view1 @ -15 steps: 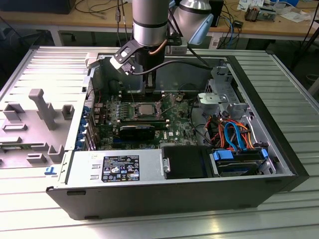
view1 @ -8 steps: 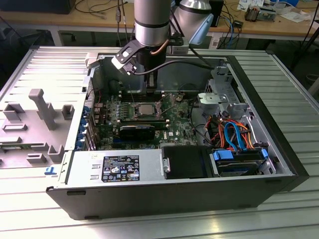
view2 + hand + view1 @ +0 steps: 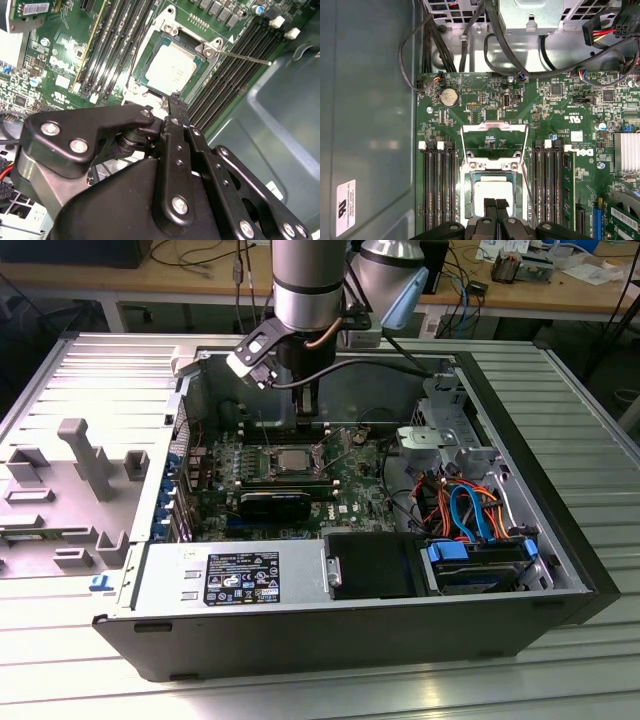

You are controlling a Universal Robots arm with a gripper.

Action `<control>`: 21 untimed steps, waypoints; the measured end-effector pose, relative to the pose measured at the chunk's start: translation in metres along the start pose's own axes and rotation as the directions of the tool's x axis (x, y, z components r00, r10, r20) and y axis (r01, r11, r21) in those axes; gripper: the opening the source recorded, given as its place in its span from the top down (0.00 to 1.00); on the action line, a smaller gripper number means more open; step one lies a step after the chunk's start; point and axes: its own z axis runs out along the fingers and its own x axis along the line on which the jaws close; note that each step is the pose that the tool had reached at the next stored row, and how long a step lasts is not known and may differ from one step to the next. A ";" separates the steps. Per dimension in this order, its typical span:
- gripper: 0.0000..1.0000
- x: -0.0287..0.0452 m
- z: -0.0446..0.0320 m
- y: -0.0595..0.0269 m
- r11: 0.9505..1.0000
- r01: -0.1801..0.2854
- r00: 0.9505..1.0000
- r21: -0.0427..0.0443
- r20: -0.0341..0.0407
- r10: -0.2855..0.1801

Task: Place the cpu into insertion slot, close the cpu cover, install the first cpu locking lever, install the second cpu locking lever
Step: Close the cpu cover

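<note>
Case (image 3: pixel 560 570): open-top PC box lying flat, mid exterior view. Holds board, PSU, drive bay, cables.
Board (image 3: pixel 350 485): green, on case floor, centre of exterior view.
Slot (image 3: pixel 466 175): mid board, silver rim. Holds the cpu.
Cpu (image 3: pixel 170 67): silver top up, sits flat inside slot in both wrist views, just by the gripper tips.
Cover (image 3: pixel 495 127): swung up off slot, open. Green board shows thru its window in first wrist view.
Lever (image 3: pixel 245 57): thin rod running from a slot corner, free end out over the mem slots.
Gripper (image 3: pixel 305 422): hangs from arm at upper centre of exterior view, tips down inside case at cpu's edge. Fingers pressed together w/ nothing btwn them in both wrist views. Touching cpu or not: can't tell.
PSU (image 3: pixel 230 575): grey box w/ label, lower left of case.
Drive bay (image 3: pixel 480 565): lower right of case, blue and orange cables (image 3: pixel 465 510) looped above it.
Room to move: mem slots (image 3: pixel 437 185) flank the slot on both sides, raised cover stands on a third side. Case walls ring the board, top is open.
Table (image 3: pixel 590 440): ribbed metal, case sits on it.
Fixture (image 3: pixel 80 465): grey moulded block on table, at the exterior view's left, just beside case.
Bench (image 3: pixel 180 275): wood, along upper edge of exterior view, wires on it.
</note>
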 end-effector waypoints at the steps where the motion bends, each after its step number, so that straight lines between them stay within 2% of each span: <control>1: 0.89 0.0000 -0.0010 0.0000 1.000 0.000 1.000 0.000 0.000 0.000; 12: 0.89 0.0000 -0.0010 0.0068 1.000 0.000 1.000 0.000 0.000 0.000; 21: 0.89 0.0001 -0.0008 0.0192 1.000 0.000 1.000 0.000 0.000 0.000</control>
